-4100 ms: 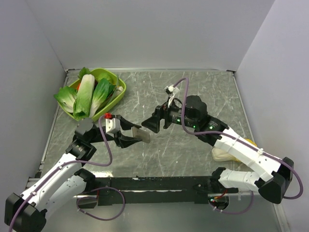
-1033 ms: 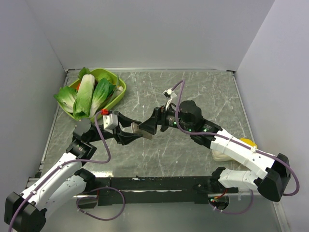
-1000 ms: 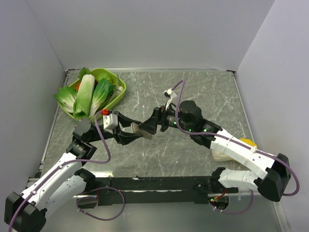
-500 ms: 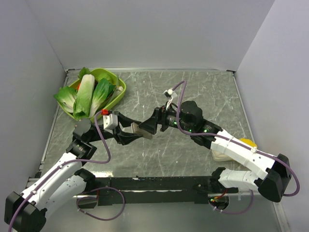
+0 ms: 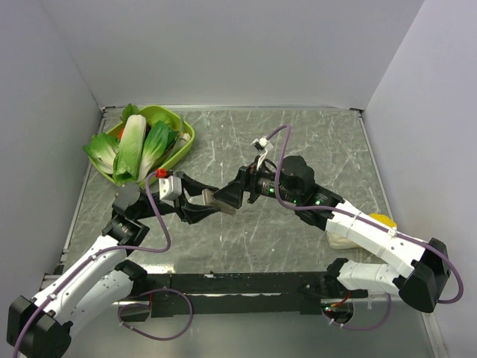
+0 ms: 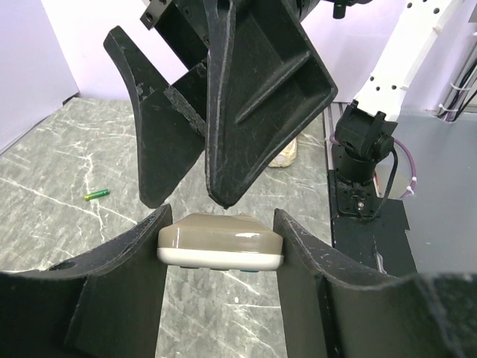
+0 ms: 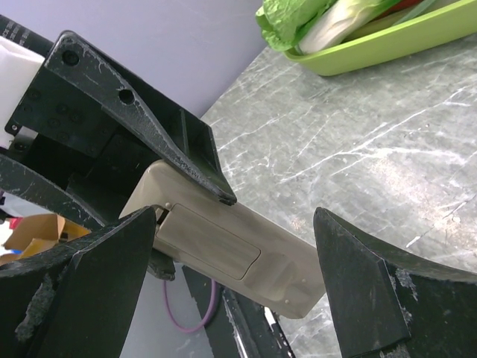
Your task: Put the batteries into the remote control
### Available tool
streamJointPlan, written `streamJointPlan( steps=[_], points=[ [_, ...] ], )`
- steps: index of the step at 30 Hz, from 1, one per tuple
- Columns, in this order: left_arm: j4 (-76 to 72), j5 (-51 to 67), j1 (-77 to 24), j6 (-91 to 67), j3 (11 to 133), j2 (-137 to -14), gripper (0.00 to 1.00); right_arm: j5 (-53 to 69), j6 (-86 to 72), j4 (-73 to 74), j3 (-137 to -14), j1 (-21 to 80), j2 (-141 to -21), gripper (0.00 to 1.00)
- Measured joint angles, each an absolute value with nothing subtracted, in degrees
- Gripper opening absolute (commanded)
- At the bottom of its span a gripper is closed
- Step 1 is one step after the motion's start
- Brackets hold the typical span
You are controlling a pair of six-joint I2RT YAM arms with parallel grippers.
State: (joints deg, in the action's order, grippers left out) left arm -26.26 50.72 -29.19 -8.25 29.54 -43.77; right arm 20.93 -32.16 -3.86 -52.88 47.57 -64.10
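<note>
My left gripper (image 6: 222, 224) is shut on the remote control (image 6: 220, 250) and holds it above the table, grey-brown back up and white face down. In the top view the remote control (image 5: 215, 200) sticks out of the left gripper (image 5: 195, 201) toward the right gripper (image 5: 227, 195). My right gripper (image 7: 237, 216) is open, one finger on each side of the remote control (image 7: 246, 250), whose back cover looks closed. One small green battery (image 6: 97, 195) lies on the table. No other battery shows.
A green tray (image 5: 184, 140) of leafy vegetables stands at the back left. A cream-white lump (image 5: 341, 239) with a yellow piece (image 5: 383, 218) lies by the right arm. The black base rail (image 5: 246, 283) runs along the near edge.
Over four seconds my right gripper has moved left to the remote's free end. The left gripper has risen slightly with the remote. In the last second almost nothing moved.
</note>
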Motion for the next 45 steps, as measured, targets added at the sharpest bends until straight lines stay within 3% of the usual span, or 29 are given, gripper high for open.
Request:
streamJointPlan(
  steps=[45],
  points=[
    [-25.9,50.8,-29.1,-8.7,29.5,-43.9,0.02,21.6,-30.9,-3.1,-54.7,48.2,-66.6,0.95]
  ],
)
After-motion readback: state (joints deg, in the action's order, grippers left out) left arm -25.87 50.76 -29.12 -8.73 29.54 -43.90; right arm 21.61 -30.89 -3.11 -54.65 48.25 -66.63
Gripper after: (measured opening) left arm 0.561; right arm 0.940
